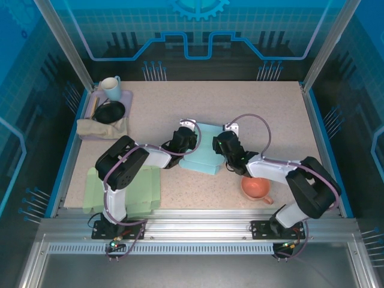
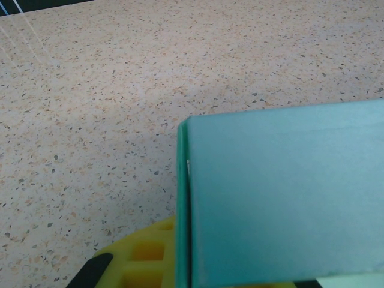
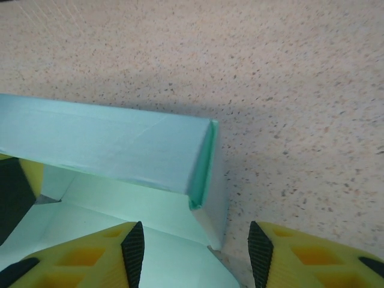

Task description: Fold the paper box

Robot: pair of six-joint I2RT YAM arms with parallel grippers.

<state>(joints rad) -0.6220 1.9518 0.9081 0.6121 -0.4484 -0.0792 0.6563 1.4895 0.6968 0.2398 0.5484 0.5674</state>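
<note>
Top external: one paper box [image 1: 204, 151].

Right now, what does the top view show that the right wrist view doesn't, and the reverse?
Top view: a mug, black bowl, orange cup and green sheet. Right wrist view: the box's folded corner up close, between the right pincer's open fingers. Both: the teal box on the speckled table.

One box [image 1: 204, 155]; two cups, pale [image 1: 111, 88] and orange [image 1: 256, 188]; one bowl [image 1: 110, 111], tray [image 1: 126, 95], cloth [image 1: 101, 128], mat [image 1: 144, 189].
</note>
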